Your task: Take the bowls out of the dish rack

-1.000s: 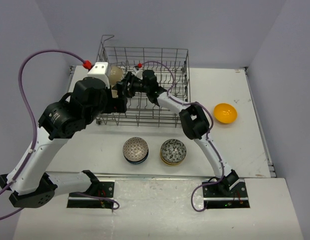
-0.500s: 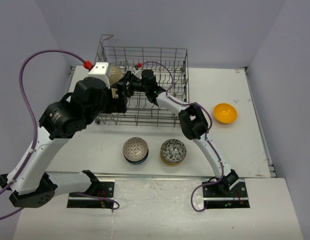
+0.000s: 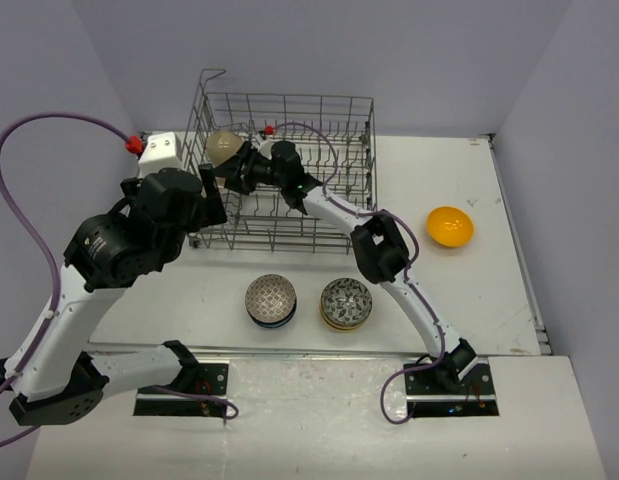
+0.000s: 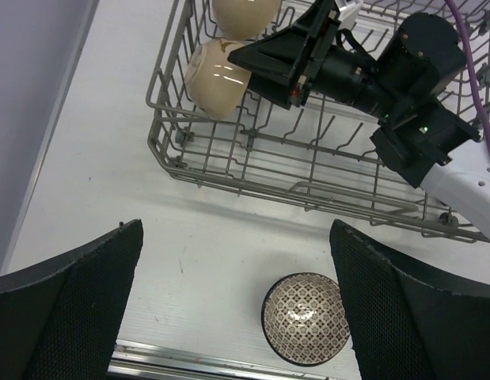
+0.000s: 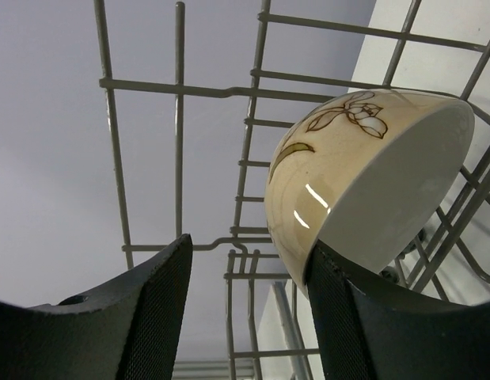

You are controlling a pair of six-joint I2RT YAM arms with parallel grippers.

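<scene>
L gripper (image 4: 235,226) is hovering w/ fingers spread wide, nothing btwn them, above bare tabletop (image 3: 459,290) just off the near-left corner of the dish rack (image 3: 334,215). The rack is sitting along the far edge, toward the far-left corner.

R arm is reaching across into the rack's left end. R gripper (image 5: 248,245) is partly open, gripping nothing. A beige bowl w/ a flower sketch (image 5: 363,182) is lying tilted on the tines, its near rim reaching into the gap btwn the fingers; can't tell if it's touching. From the L wrist cam, this bowl (image 4: 219,70) is leaning at the rack's left wall, and a 2nd beige bowl (image 4: 245,12) is sitting just behind it, toward the far edge.

Already out on the table: 2 patterned bowls side by side near the middle of the near edge, one brownish (image 3: 271,298), one grey (image 3: 346,302), and an orange-yellow bowl (image 3: 450,226) toward the right edge, well apart from the rack.
</scene>
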